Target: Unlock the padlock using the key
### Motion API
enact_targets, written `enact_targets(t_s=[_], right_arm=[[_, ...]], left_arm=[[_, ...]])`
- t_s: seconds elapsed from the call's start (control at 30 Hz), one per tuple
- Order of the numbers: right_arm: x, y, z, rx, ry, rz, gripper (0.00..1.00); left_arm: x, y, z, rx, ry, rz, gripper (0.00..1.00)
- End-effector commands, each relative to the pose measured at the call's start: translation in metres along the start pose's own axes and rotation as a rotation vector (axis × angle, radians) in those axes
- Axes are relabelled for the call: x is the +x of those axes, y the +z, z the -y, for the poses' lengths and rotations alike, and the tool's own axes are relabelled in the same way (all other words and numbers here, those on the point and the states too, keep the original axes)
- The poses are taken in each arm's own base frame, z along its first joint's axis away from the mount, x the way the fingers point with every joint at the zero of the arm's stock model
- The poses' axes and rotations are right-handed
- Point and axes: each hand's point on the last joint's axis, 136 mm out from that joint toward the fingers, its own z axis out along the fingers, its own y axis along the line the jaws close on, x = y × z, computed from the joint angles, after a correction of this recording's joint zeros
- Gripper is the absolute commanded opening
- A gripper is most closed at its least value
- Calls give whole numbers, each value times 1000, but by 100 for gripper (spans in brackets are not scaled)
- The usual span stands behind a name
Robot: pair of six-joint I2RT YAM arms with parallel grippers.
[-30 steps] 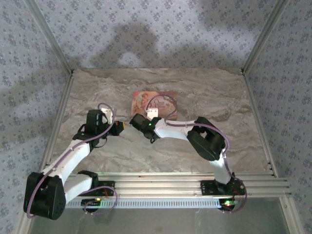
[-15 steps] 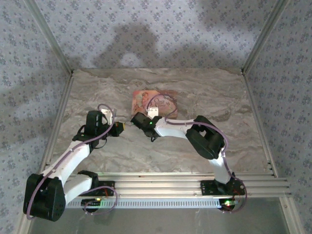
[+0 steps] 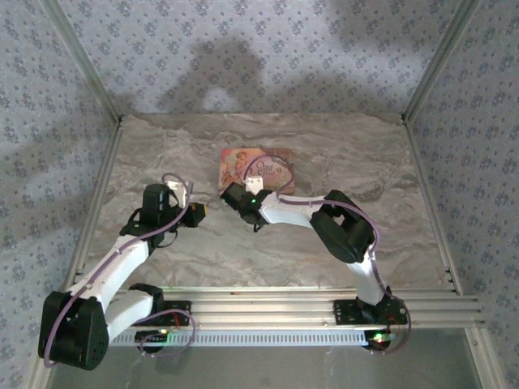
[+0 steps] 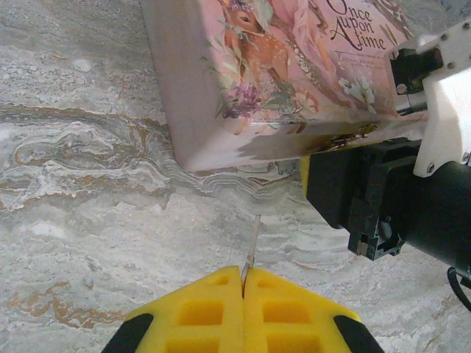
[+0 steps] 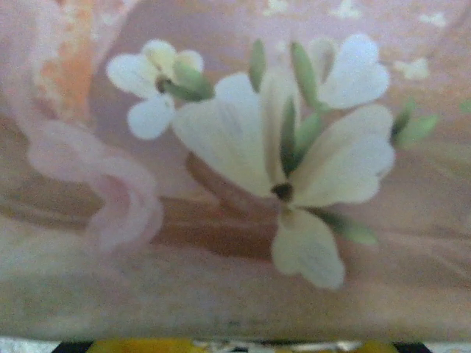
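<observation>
Left wrist, key [image 4: 251, 239] in left hand [image 4: 243, 278], right wrist, pink box [image 5: 235, 184]

The flat pink cardboard picture box [image 3: 258, 168] lies on the grey marbled stone surface [image 3: 349, 154], near the middle and toward the back. My left end effector [image 4: 243, 273] sits in front of the box and a bit to its left. The thin pale metal key [image 4: 252, 239] sticks out from between its fingers toward the box's front side, not touching it. My right end effector [image 3: 229, 194] sits to the right of my left one, at the middle of the box's front side.
</observation>
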Motion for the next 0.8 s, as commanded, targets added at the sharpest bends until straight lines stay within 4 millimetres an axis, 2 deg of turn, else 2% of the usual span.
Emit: enact_targets(t_s=[0.0, 0.17, 0.3, 0.53, 0.77], right_arm=[[-5, -19, -7, -104, -38, -51, 3], [0, -51, -11, -251, -34, -136, 0], [1, -80, -7, -382, 18, -214, 0], [-10, -121, 11, -549, 124, -266, 0], [-20, -151, 9, -658, 162, -307, 0]], left_arm=[[2, -3, 10, 45, 28, -2, 0], [8, -1, 34, 164, 97, 5, 0], [23, 3, 56, 241, 186, -17, 0], [38, 5, 83, 332, 280, -1, 0], [41, 5, 109, 387, 343, 60, 0]])
